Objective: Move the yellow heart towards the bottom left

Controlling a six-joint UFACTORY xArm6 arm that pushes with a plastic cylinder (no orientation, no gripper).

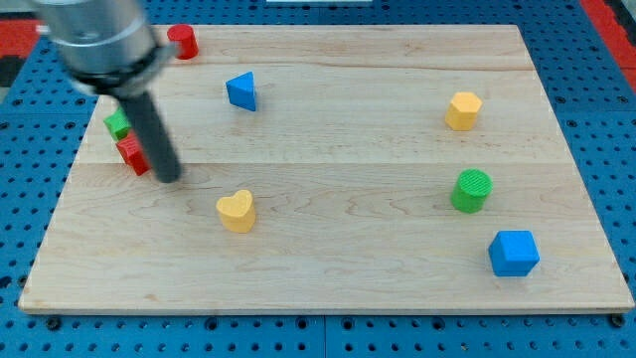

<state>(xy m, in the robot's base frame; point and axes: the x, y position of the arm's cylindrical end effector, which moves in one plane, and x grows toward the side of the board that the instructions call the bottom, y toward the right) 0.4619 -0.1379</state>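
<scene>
The yellow heart [237, 211] lies on the wooden board [328, 259], left of centre and toward the view's bottom. My tip [170, 180] rests on the board to the heart's upper left, a short gap away and not touching it. The dark rod rises from the tip toward the view's top left. A red block [131, 155] sits just left of the rod, partly hidden by it, and a green block [117, 124] sits right above the red one.
A red cylinder [183, 41] stands at the board's top left edge. A blue triangle [241, 90] lies upper left of centre. On the right are a yellow hexagon [463, 110], a green cylinder [472, 191] and a blue cube [514, 253].
</scene>
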